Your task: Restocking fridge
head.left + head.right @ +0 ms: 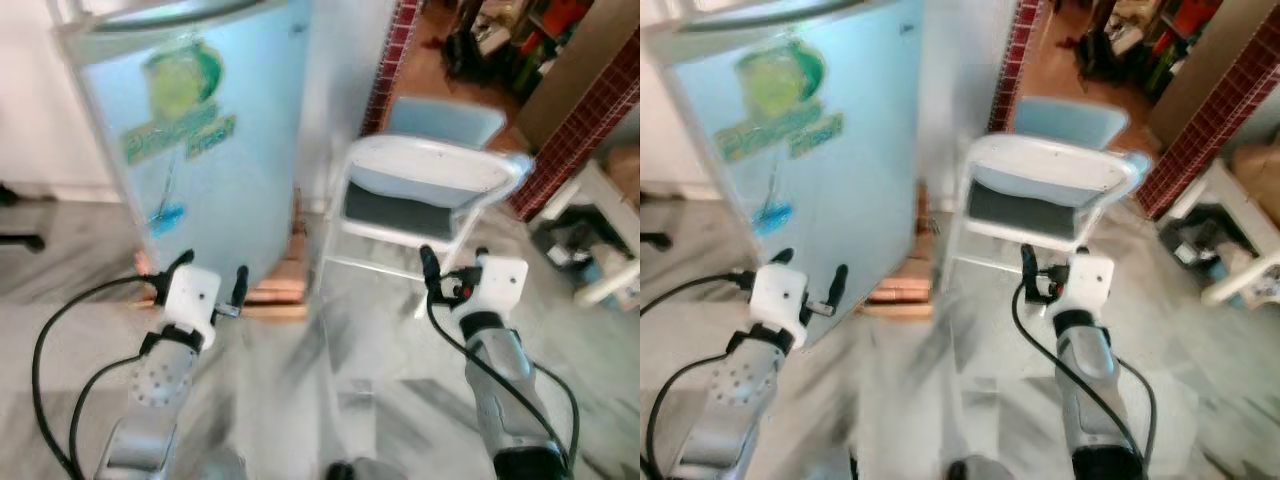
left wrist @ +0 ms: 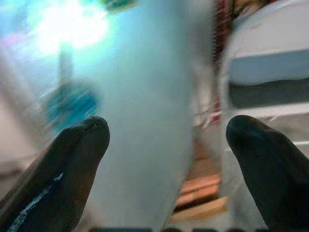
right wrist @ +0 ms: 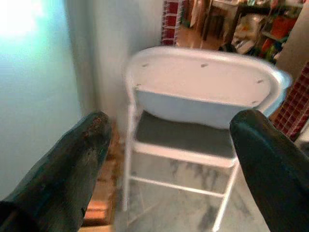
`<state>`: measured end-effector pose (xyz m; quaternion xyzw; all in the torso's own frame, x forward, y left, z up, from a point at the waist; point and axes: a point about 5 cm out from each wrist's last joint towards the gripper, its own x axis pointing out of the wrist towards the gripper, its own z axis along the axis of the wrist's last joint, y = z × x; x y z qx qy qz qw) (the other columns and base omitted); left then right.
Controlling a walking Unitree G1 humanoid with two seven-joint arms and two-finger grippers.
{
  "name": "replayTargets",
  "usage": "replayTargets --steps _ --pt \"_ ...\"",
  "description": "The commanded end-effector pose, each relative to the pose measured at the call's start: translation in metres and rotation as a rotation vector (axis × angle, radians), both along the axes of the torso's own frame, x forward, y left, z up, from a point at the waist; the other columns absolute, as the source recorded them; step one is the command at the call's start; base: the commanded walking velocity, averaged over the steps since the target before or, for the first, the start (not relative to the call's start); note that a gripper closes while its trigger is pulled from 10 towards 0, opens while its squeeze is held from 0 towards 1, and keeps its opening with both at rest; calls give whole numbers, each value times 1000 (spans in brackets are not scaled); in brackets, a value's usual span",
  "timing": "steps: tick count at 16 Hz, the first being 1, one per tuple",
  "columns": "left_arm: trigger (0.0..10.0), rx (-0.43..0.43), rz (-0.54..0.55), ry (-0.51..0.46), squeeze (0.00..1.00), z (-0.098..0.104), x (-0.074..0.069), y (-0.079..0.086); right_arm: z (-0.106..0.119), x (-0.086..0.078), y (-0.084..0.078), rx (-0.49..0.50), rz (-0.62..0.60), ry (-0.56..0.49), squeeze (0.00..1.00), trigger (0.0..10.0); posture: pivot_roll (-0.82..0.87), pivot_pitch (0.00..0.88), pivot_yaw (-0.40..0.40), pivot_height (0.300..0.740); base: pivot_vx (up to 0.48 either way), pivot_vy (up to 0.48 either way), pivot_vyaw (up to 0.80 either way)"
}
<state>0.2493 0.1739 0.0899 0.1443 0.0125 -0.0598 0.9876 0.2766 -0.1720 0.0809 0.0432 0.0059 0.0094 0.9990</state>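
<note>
we see our left end effector [image 1: 210, 275] raised with its fingers spread wide and nothing between them; just ahead of it stands the pale blue fridge [image 1: 200, 140], its door shut, carrying a green logo [image 1: 180, 85], and resting on a wooden pallet [image 1: 275, 295] on the grey marbled floor [image 1: 340, 390]. our right end effector [image 1: 452, 262] is likewise spread wide and empty, and directly ahead of it is a white folding chair [image 1: 430, 190] with a dark seat. the chair stands beside the fridge, to the right of our left end effector. the views are blurred.
</note>
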Motion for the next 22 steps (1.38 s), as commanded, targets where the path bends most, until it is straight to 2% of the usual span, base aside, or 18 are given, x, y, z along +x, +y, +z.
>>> replayTargets --steps 1,4,6,8,12,15,18,19,22 --pt "10000 -7 -6 5 0 -1 2 -1 3 2 -4 -15 -4 -11 0 10000 147 89 -95 740 0 435 0" --pt "10000 -3 -53 -7 0 4 6 -5 8 6 -6 -15 -24 -35 0 10000 160 90 -66 740 0 411 0" --pt "10000 -18 -69 25 0 -1 5 -8 2 0 -11 -18 -77 -33 0 10000 150 74 -5 740 0 135 0" --pt "10000 9 -138 28 0 -2 7 -16 -2 -7 -13 -25 -110 -33 0 10000 116 71 27 740 0 0 0" --pt "10000 7 -155 31 0 0 20 -17 -6 -16 -17 -15 -161 -20 0 10000 85 107 29 740 0 0 0" --pt "10000 4 -169 59 0 -2 20 -12 -6 -19 -22 -3 -220 -21 0 10000 48 110 54 740 0 0 0" --pt "10000 -8 -201 69 0 -6 27 -19 -5 -20 -31 5 -266 -27 0 10000 26 99 53 740 0 0 0" --pt "10000 -22 -189 60 0 -4 33 -21 -3 -18 -33 -3 -256 -29 0 10000 26 93 37 740 0 0 -544" --pt "10000 -40 -167 37 0 2 39 -20 3 -9 -28 -30 -203 -45 0 10000 44 86 27 740 0 404 -569"
